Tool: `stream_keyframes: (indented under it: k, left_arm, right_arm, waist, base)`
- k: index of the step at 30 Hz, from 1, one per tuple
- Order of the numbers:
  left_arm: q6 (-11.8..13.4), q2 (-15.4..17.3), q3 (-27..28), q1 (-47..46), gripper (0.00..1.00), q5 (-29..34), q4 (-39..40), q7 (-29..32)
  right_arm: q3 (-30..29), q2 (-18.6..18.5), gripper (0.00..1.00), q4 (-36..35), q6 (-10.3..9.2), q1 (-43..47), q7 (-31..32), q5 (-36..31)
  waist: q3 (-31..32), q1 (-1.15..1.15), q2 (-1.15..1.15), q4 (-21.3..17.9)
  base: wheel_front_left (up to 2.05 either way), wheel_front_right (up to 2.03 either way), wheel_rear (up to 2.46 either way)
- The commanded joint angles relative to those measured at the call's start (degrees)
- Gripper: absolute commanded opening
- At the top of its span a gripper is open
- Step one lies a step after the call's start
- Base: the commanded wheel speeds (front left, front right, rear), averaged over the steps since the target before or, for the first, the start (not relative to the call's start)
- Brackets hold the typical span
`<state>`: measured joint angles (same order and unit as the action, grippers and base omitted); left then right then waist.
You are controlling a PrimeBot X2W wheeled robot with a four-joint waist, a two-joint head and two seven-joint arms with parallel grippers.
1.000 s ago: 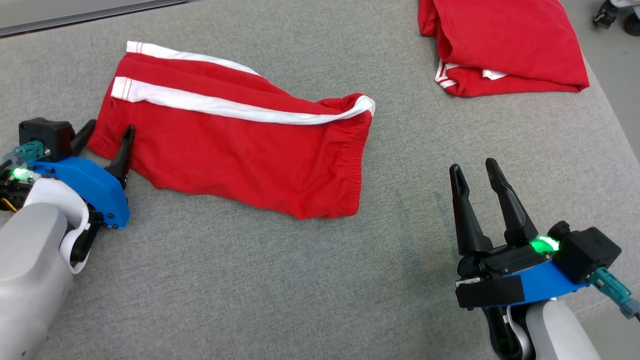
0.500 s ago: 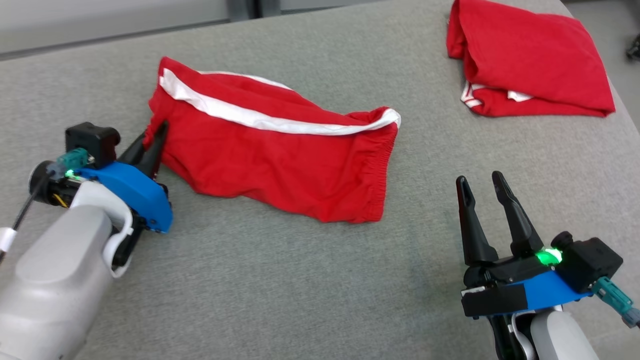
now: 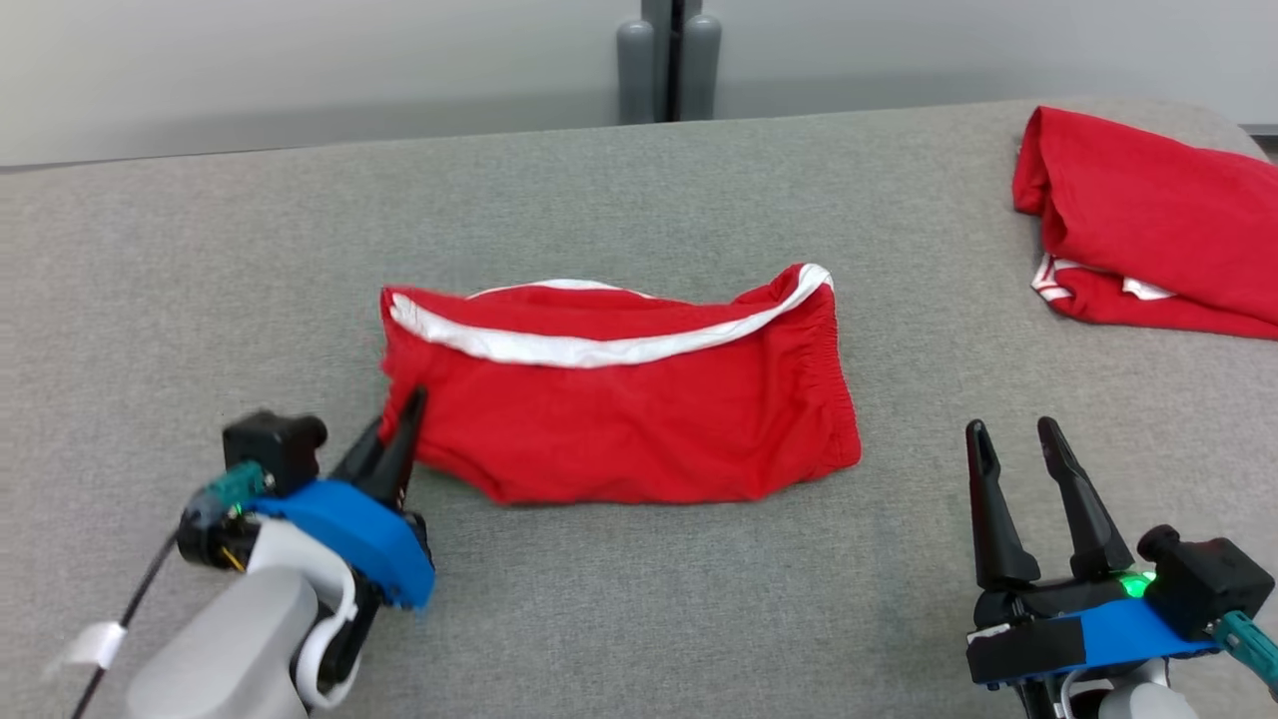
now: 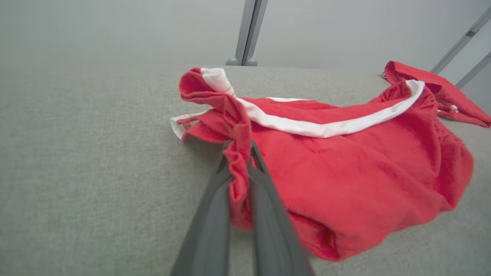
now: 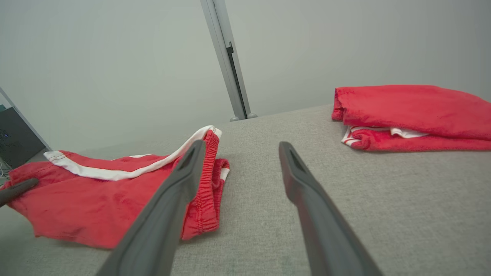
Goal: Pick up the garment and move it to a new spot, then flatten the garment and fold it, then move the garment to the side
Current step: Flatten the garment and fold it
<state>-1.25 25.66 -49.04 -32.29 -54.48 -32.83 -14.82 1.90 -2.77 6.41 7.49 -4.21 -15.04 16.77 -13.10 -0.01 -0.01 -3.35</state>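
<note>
Tightly inside left pincer (image 3: 411,397), edge of garment (image 3: 639,424)

On the grey bench (image 3: 639,609), the left gripper (image 3: 406,414) pinches the left edge of the white-striped red shorts (image 3: 639,424); the right gripper (image 3: 1012,431) is spread wide, and a folded red garment (image 3: 1148,225) lies at far right.

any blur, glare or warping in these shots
Head view: motion blur on the left gripper and the cloth by it, evenly lit, no glare, hardly any shadow around the red shorts. Left wrist view: the left gripper looks soft, close to the lens. Right wrist view: the right gripper blurs likewise; the post appears tilted.
</note>
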Motion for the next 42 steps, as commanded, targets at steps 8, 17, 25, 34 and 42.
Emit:
stream_keyframes:
  k: [8,17,25,34,42]
  left_arm:
    - [3.2,-0.68,0.94,5.06,1.0,2.19,1.76,-0.47]
    - [6.38,-3.97,21.33,13.7,1.0,16.51,15.73,-0.41]
    - [6.45,-8.99,37.48,24.53,1.0,31.13,24.81,-0.42]
    - [4.48,-12.87,43.65,33.11,1.0,40.21,25.23,-0.42]
    - [1.89,-13.94,44.5,34.68,1.0,44.75,22.65,-0.43]
  right_arm:
    - [0.24,-0.23,1.0,1.11,0.01,1.11,-0.15,-0.46]
    - [-2.25,-0.22,1.0,0.75,0.01,2.4,-0.16,-2.31]
    - [-4.1,-0.22,1.0,0.56,0.01,3.58,-0.16,-3.88]
    - [-5.12,-0.23,1.0,0.65,0.01,7.4,-0.16,-4.41]
    - [-4.92,-0.22,1.0,1.08,0.01,9.63,-0.16,-5.23]
  waist:
    - [0.83,0.01,0.01,0.95]
    - [3.81,0.01,0.01,2.06]
    - [7.25,0.01,0.01,3.15]
    - [10.96,0.01,0.01,3.29]
    - [11.56,0.01,0.01,3.46]
  base:
    - [0.0,0.0,0.0]
    - [0.0,0.0,0.0]
    - [0.0,0.0,0.0]
    - [0.0,0.0,0.0]
    - [0.0,0.0,0.0]
